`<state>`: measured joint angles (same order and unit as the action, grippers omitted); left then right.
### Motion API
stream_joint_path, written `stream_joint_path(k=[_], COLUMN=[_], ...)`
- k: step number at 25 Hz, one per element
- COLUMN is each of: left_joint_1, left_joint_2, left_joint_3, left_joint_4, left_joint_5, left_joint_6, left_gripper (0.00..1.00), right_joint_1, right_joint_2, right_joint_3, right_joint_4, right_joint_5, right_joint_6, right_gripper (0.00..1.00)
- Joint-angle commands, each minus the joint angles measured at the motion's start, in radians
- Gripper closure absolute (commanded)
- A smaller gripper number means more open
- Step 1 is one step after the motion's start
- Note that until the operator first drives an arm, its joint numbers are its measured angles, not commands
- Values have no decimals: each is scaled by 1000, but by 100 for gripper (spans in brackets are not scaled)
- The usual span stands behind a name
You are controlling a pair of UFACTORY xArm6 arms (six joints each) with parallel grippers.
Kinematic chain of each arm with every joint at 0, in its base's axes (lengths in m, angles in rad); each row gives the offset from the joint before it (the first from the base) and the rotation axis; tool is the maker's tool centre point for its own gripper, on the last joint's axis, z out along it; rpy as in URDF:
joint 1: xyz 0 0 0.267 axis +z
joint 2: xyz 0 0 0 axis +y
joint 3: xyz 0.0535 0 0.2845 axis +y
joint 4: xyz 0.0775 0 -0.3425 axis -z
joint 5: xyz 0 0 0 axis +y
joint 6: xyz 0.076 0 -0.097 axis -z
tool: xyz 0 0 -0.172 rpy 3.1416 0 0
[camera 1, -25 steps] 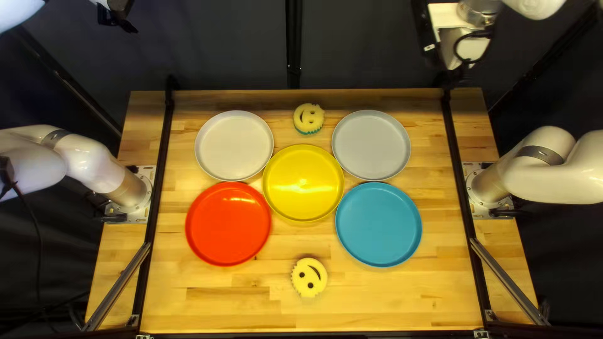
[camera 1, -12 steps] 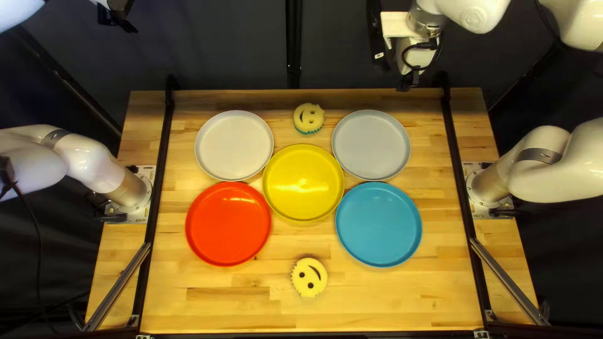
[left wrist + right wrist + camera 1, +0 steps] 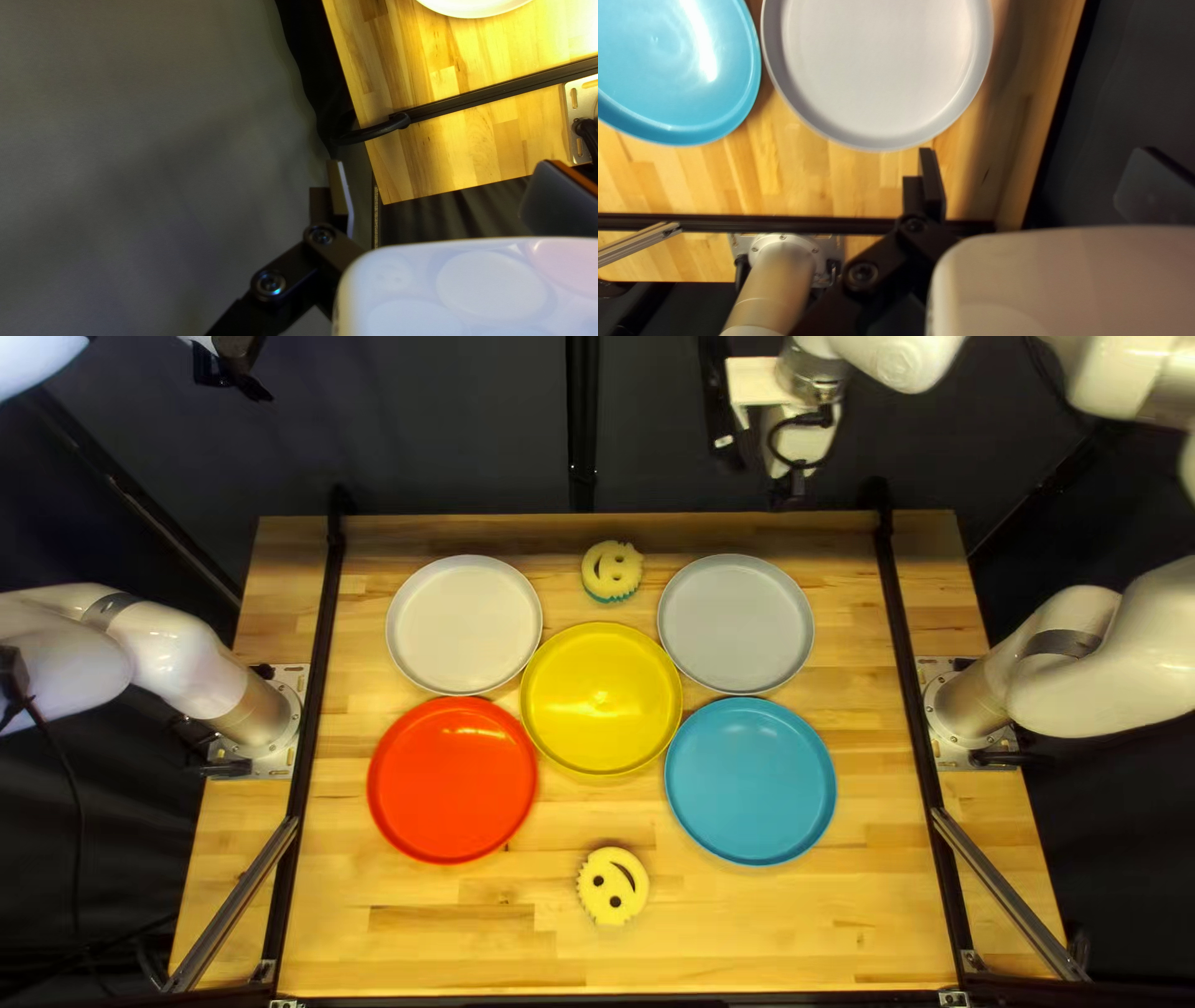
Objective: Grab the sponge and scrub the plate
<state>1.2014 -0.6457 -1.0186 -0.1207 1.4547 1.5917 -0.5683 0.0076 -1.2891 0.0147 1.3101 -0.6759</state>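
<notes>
Far smiley sponge (image 3: 611,568), probably light and soft — best pinched gently by its sides; left gripper (image 3: 441,167) and right gripper (image 3: 1036,155) spread apart.

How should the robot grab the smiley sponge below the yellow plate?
I'd come straight down from above and pinch the sponge by two opposite sides, with its middle between the fingers. It's round and lies flat, smiley face up, so that should work.

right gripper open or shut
The right gripper is open: in its wrist view the two fingers stand wide apart, with nothing gripped between them.
</notes>
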Motion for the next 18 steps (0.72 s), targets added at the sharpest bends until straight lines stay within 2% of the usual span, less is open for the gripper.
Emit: stream_joint_path(k=[1,12,15,18], left_joint_1=[0,0,0,0], left_joint_2=[0,0,0,0], left_joint_3=[0,0,0,0], left_joint_4=[0,0,0,0], left_joint_5=[0,0,0,0], left_joint_6=[0,0,0,0], left_gripper=[0,0,0,0], right_joint_1=[-3,65,90,103], right_joint_2=[95,259,300,323], right_joint_3=[-76,-143,-161,-191], right_joint_4=[32,55,51,39], right_joint_5=[-39,-203,-231,-218], right_joint_6=[-56,-140,-126,-113], right_gripper=[0,0,0,0])
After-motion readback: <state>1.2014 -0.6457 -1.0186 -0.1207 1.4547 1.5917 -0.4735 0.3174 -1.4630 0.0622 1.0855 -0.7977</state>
